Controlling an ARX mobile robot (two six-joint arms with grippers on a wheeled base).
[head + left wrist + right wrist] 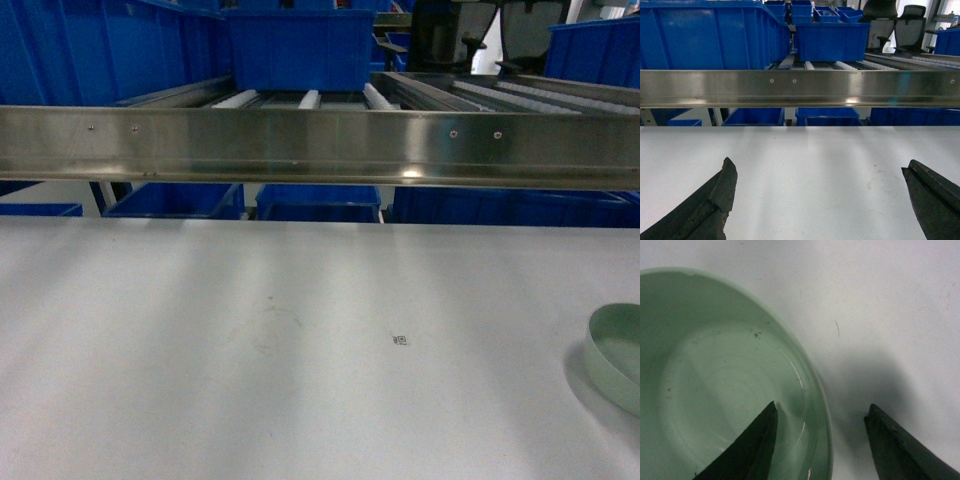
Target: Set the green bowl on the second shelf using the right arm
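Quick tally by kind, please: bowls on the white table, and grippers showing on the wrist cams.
green bowl: 1
grippers: 2, the left gripper and the right gripper, both open
Total: 3

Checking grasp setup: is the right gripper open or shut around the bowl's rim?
Open. In the right wrist view the right gripper has its fingers spread, one over the green bowl's inside, one outside over the table.
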